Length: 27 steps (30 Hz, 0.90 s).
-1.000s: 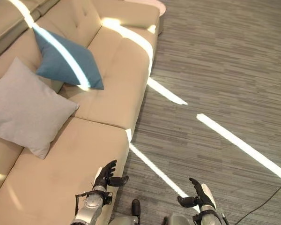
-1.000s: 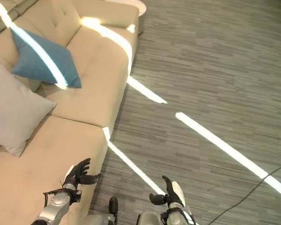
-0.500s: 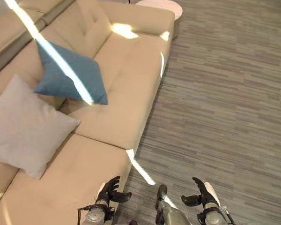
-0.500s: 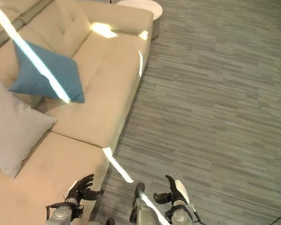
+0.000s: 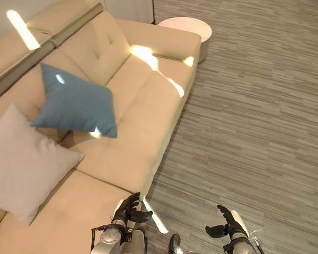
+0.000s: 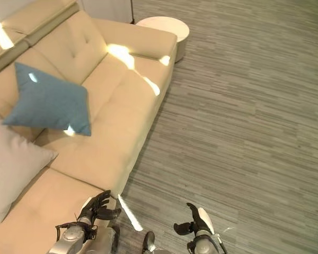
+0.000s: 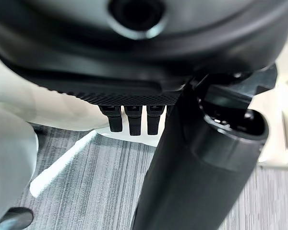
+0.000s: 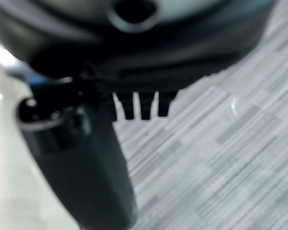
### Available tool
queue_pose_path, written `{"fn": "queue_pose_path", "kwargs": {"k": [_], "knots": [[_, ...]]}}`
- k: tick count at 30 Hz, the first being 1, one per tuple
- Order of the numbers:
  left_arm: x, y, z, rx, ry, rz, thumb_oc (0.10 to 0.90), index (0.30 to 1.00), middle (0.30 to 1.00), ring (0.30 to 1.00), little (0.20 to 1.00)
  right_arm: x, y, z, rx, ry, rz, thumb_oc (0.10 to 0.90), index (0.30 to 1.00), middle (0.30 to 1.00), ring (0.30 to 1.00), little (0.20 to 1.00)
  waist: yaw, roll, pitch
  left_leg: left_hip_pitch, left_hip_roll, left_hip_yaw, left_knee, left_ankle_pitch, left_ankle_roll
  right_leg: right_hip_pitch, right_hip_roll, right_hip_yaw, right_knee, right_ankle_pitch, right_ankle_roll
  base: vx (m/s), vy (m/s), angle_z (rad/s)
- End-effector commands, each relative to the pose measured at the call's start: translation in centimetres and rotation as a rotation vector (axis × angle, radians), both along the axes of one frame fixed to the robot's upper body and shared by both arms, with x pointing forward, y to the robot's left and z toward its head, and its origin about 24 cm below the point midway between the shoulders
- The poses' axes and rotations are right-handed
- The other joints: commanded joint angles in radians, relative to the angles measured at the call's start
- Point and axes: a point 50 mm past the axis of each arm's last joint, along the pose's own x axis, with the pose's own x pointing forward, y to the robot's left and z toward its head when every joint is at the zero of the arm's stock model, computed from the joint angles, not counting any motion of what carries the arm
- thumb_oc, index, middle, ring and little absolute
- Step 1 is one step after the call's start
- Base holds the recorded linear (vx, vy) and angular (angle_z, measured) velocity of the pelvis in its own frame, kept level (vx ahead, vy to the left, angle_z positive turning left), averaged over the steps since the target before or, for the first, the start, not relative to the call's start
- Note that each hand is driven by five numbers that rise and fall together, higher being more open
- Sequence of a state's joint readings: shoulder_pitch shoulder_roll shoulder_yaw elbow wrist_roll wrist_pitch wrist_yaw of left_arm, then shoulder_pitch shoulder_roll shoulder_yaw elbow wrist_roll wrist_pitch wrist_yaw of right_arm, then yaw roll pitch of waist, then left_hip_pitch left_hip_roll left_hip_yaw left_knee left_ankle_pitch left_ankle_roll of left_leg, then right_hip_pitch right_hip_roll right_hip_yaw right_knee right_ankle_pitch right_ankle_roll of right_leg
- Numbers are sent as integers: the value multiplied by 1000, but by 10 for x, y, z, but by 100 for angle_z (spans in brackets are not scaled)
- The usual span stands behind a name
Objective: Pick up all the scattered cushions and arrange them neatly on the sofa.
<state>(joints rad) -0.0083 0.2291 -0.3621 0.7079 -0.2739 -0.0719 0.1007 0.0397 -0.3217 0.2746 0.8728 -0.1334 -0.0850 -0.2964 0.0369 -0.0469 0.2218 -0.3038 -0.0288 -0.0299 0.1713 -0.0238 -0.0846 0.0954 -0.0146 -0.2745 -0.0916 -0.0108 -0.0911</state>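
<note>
Cushions are two, and both lie on the beige sofa (image 5: 143, 106), well apart from the hands. Nearest, at about 7 o'clock in the head view, the left hand (image 5: 128, 208) hangs over the front edge of the sofa seat, with fingers relaxed and spread, holding nothing. At about 5 o'clock the right hand (image 5: 228, 224) is over the grey striped floor (image 5: 254, 116), also loosely spread and empty. Farther, at 9 o'clock, the light grey cushion (image 5: 21, 164) leans on the backrest. Just beyond it, at 10 o'clock, the blue cushion (image 5: 74, 103) stands on one corner. Farthest, at 12 o'clock, a round white table (image 5: 185, 24) stands just beside the sofa's end.
</note>
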Motion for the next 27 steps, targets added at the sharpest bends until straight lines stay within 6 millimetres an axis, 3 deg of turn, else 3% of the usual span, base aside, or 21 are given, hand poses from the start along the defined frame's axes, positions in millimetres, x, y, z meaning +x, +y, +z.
{"fn": "queue_pose_path", "kwargs": {"k": [1,2,7,9,10,13,15,16,20,22,24,25,27], "knots": [[17,-8,17,-11,-125,-14,800,900,900,900,900,3,-18,12,-40,-84,-32,800,900,900,900,900,28,38,-17,30,-1,30,16,46,36,11,12,88,27,-124,150,292,72,-7],[13,-5,16,-14,-118,2,800,900,900,900,900,1,-15,10,-38,-74,-14,800,900,900,900,900,29,43,-30,66,-2,18,-30,37,43,21,18,101,36,-142,157,222,64,-24],[5,-3,11,-18,-92,17,800,900,900,900,900,-5,-10,4,-36,-32,10,800,900,900,900,900,36,33,-48,96,-15,20,-22,12,59,35,-6,110,70,-155,166,192,79,-34],[4,3,11,-17,-90,45,800,900,900,900,900,-3,-8,3,-50,-17,41,800,900,900,900,900,61,28,-66,133,-15,47,-28,-26,87,15,-51,105,173,-151,202,215,129,-11],[5,7,12,-14,-94,58,800,900,900,900,900,0,-8,3,-58,-10,53,800,900,900,900,900,59,41,-67,170,-9,55,-38,-51,107,-41,-76,95,300,-142,231,163,97,-40],[6,9,12,-4,-102,58,800,900,900,900,900,3,-8,4,-65,-12,58,800,900,900,900,900,55,52,-65,192,-9,51,-41,-67,124,-108,-103,88,414,-105,262,109,59,-35],[6,9,12,-4,-102,58,800,900,900,900,900,3,-8,4,-65,-12,58,800,900,900,900,900,55,52,-65,191,-9,51,-41,-67,124,-108,-103,88,414,-106,262,102,-20,1],[6,10,13,5,-107,51,800,900,900,900,900,9,-5,5,-67,-23,81,800,900,900,900,900,28,76,-59,250,-1,24,-71,-91,130,-192,-143,68,384,-92,246,207,-45,1],[6,12,11,7,-102,68,800,900,900,900,900,13,-4,6,-65,-24,89,800,900,900,900,900,16,81,-54,285,12,13,-89,-104,119,-225,-163,78,284,-54,244,182,-134,23],[8,14,12,12,-114,86,800,900,900,900,900,14,-6,7,-61,-31,78,800,900,900,900,900,-5,77,-53,322,17,-27,-113,-108,106,-275,-141,156,214,-21,259,213,-215,7],[9,13,12,9,-116,76,800,900,900,900,900,12,-6,6,-55,-24,71,800,900,900,900,900,-11,70,-53,328,16,-42,-111,-112,101,-264,-128,181,205,-21,258,137,-247,33],[9,10,12,4,-113,74,800,900,900,900,900,13,-2,4,-36,-21,69,800,900,900,900,900,-9,57,-64,322,40,-65,-79,-121,72,-220,-119,177,159,-18,236,215,-472,103],[11,8,13,-1,-114,72,800,900,900,900,900,14,-3,5,-33,-30,65,800,900,900,900,900,-8,55,-66,309,53,-80,-63,-114,60,-202,-106,172,145,-27,221,120,-301,91]]}}
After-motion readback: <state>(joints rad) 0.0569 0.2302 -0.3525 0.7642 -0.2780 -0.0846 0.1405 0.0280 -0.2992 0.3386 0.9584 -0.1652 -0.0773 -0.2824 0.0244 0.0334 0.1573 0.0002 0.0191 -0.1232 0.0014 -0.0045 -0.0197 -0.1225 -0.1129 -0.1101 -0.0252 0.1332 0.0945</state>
